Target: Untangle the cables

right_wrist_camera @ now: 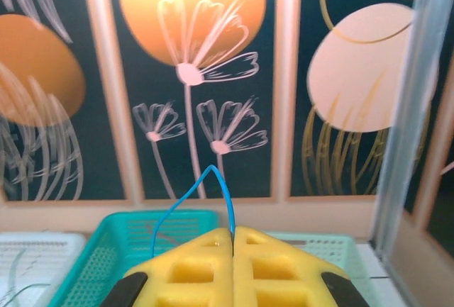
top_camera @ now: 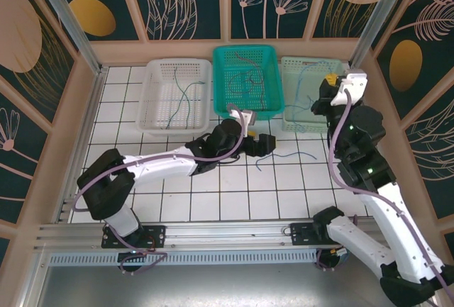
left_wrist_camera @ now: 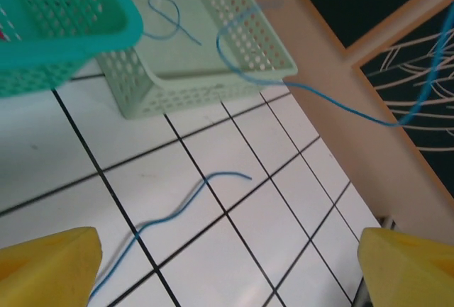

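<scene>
Right wrist, right gripper (right_wrist_camera: 233,232) pinching blue cable (right_wrist_camera: 213,169)

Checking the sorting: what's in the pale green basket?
A curled blue cable lies in the pale green basket; a second blue cable crosses its rim. The right arm hides its right side.
</scene>
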Action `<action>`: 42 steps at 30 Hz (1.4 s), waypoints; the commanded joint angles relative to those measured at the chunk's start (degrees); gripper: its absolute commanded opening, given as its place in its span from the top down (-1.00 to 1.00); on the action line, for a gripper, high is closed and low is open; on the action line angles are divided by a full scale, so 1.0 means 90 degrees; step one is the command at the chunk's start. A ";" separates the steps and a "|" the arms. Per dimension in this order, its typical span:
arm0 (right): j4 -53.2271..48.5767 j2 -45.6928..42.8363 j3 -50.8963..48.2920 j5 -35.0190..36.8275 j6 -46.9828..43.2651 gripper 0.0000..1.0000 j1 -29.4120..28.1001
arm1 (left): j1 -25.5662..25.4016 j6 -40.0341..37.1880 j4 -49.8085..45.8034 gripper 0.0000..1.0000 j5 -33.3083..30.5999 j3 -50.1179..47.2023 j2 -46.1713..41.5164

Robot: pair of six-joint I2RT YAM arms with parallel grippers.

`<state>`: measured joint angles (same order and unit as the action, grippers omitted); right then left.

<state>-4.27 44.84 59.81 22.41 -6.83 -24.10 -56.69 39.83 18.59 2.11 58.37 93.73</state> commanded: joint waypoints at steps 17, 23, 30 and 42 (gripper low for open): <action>0.2400 0.2491 0.0033 -0.3077 0.0942 1.00 0.3329 | 0.0014 -0.0193 -0.0122 -0.95 -0.0770 -0.0582 -0.0239; 0.1461 0.3782 0.0793 -0.3760 0.1036 1.00 0.3574 | 0.0015 -0.0212 -0.0069 -0.96 -0.0761 -0.0572 -0.0135; 0.0403 0.5089 0.1104 -0.4034 0.1236 0.97 0.3626 | 0.0018 -0.0523 -0.0287 -0.88 -0.0770 -0.0544 0.0053; -0.1140 0.7231 0.2420 -0.4493 0.1475 -0.05 0.3691 | 0.0018 -0.0647 -0.0421 -0.84 -0.0807 -0.0522 0.0181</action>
<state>-11.05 109.75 78.32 -16.78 5.89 8.80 -56.69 34.89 15.18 -4.62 53.56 94.32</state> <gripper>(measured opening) 0.467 0.918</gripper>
